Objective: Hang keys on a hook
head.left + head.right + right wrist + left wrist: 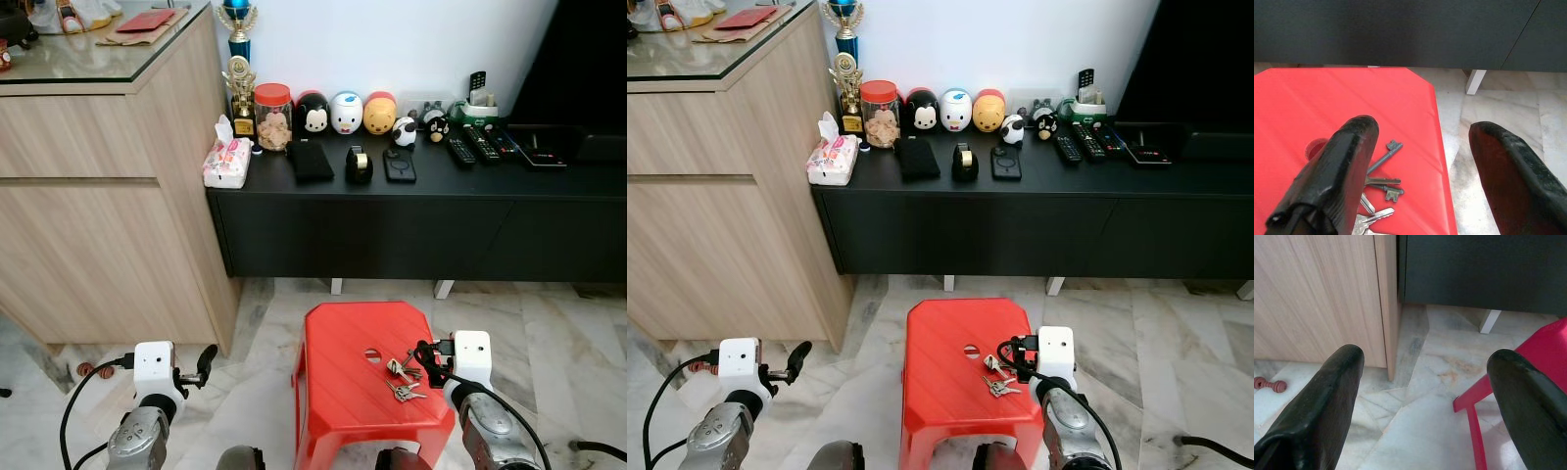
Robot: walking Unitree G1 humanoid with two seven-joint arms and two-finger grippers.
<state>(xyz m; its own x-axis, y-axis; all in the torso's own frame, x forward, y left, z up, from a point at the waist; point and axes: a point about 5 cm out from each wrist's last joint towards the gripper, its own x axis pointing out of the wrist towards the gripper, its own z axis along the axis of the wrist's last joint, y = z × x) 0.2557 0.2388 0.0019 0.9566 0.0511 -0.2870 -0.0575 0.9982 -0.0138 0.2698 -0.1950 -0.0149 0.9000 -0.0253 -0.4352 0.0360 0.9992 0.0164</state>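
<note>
Right claw (1420,171) spread wide above the keys (404,377) on the red stool (338,387) — key ring hidden behind one finger; left claw (1425,401) released over floor

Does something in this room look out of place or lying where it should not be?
Yes. A bunch of metal keys lies loose on the red plastic stool, not on any hook, with the open right gripper just above it. A small red dumbbell-shaped toy also lies on the marble floor by the wooden cabinet.
</note>
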